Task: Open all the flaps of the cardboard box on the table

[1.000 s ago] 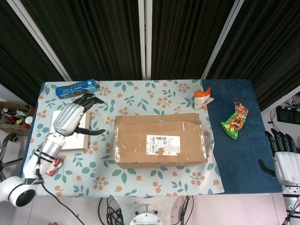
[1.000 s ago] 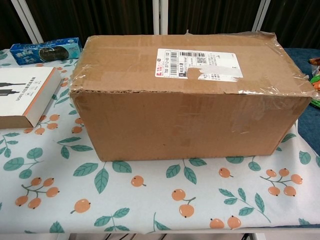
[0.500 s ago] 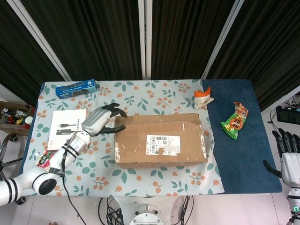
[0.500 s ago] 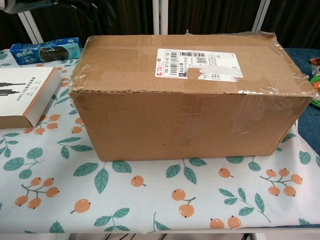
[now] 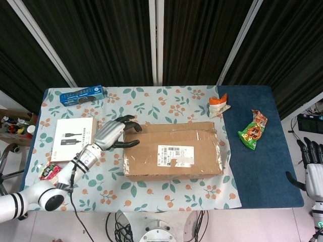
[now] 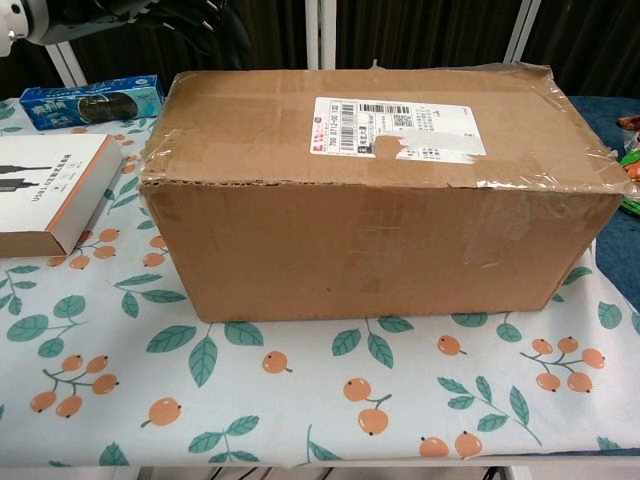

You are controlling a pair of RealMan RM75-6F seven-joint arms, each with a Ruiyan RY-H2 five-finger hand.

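Observation:
The brown cardboard box [image 5: 172, 151] lies in the middle of the table with its top flaps down and taped, a white label on top. In the chest view the cardboard box [image 6: 380, 190] fills the frame, flaps flat. My left hand [image 5: 117, 133] hovers at the box's left end, fingers spread, thumb reaching over the top left edge and holding nothing. In the chest view only a dark part of the left hand [image 6: 175, 12] shows at the top left. My right hand [image 5: 314, 169] hangs off the table's right side, fingers straight and apart.
A white boxed item [image 5: 74, 139] and a blue carton [image 5: 82, 94] lie left of the box. An orange packet [image 5: 219, 107] and a green snack bag [image 5: 253, 130] sit at the right, near the dark blue cloth [image 5: 260, 171]. A small red wrapper [image 5: 49, 171] lies at the left edge.
My left hand has moved right from above the white boxed item to the box's left end. My right hand has drifted toward the right edge of the view.

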